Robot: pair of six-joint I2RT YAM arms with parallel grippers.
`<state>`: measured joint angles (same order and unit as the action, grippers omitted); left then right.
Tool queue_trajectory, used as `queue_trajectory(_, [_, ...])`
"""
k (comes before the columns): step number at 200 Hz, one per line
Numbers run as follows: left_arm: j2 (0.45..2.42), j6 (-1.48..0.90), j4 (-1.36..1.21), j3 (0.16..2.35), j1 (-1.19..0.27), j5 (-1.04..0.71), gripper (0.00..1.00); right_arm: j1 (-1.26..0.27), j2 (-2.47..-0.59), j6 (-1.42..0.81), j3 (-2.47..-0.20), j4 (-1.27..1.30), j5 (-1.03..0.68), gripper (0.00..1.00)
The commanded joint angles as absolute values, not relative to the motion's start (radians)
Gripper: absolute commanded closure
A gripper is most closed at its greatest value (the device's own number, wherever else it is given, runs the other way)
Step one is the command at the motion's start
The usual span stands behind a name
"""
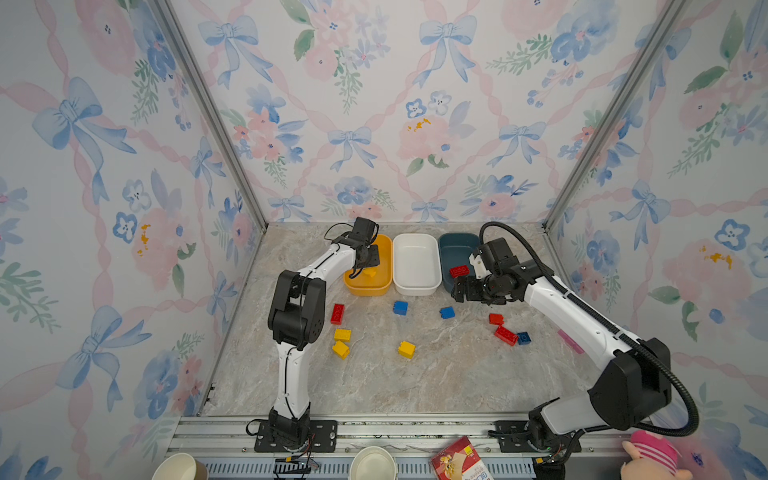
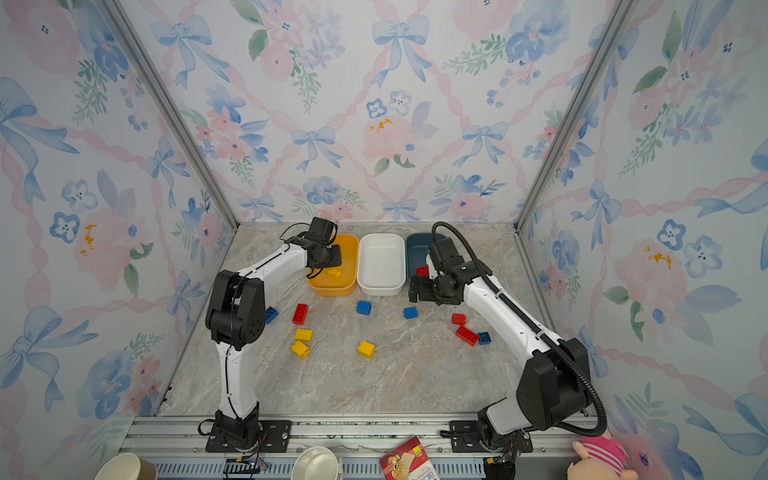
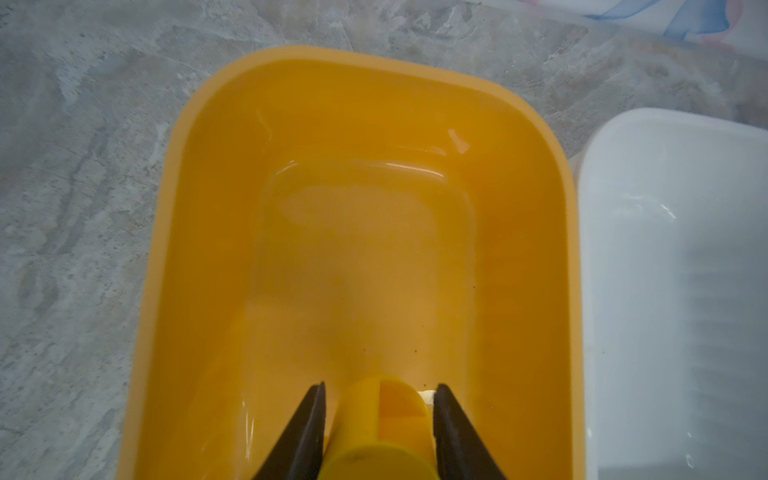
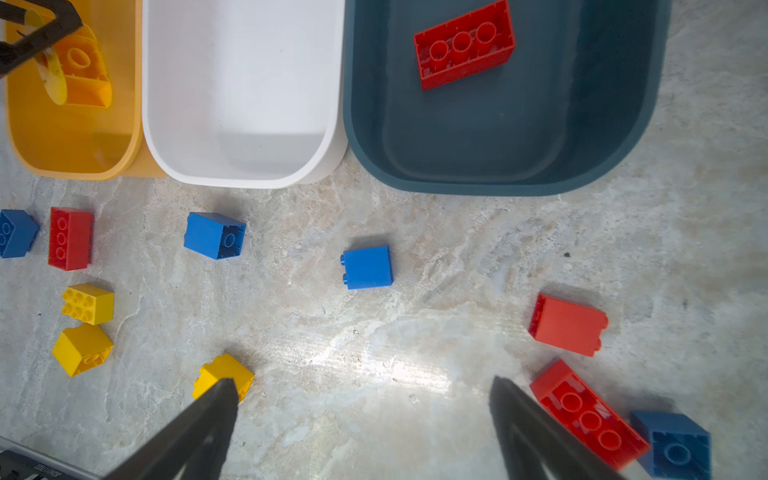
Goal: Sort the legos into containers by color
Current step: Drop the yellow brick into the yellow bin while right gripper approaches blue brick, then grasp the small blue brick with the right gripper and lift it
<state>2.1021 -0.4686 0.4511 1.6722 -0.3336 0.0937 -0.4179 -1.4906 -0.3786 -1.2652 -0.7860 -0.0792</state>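
Hanging over the near end of the yellow-orange tub, the left gripper has its two black fingers close on either side of a yellow brick. A thin gap seems to show at each side, so I cannot tell if the fingers press the brick or are free of it. The brick is within the walls of this tub (the right wrist view shows its hollow underside).

Beside this tub stands the white tub, and then the teal tub, which holds one long red brick, underside up.

The right gripper is spread wide, with only bare table between its fingers. It hovers just in front of the teal tub.

The other bricks lie loose on the table in front of the tubs:
- Near the left arm are a half-hidden blue brick, a red oblong brick and two yellow bricks just beside each other.
- Toward the middle lie a lone yellow brick and two bright blue bricks.
- On the right, a small red brick lies near a second red oblong, which touches a dark blue brick.
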Motion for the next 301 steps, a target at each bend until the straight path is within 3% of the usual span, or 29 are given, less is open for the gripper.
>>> queue_trajectory(1, [2.117, -0.453, 0.462, 1.676, -0.338, 0.104, 0.51, -0.436, -1.525, -0.390, -1.243, -0.772, -0.077, 0.03])
queue_trajectory(20, [2.106, -0.454, 0.462, 1.674, -0.340, 0.104, 0.41, -0.443, -1.535, -0.393, -1.235, -0.761, -0.074, 0.03])
queue_trajectory(55, [2.076, -0.455, 0.461, 1.671, -0.340, 0.100, 0.32, -0.454, -1.548, -0.394, -1.220, -0.753, -0.067, 0.03])
queue_trajectory(110, [1.977, -0.463, 0.434, 1.631, -0.349, 0.095, 0.25, -0.467, -1.568, -0.387, -1.182, -0.727, -0.047, 0.03])
queue_trajectory(160, [1.812, -0.481, 0.315, 1.449, -0.348, 0.065, 0.18, -0.513, -1.639, -0.354, -1.176, -0.688, -0.016, 0.00])
queue_trajectory(240, [1.545, -0.529, 0.189, 1.168, -0.311, 0.020, 0.06, -0.584, -1.793, -0.322, -1.221, -0.642, 0.104, 0.10])
queue_trajectory(301, [1.446, -0.538, 0.171, 1.060, -0.260, -0.003, 0.03, -0.588, -1.857, -0.311, -1.238, -0.568, 0.136, 0.15])
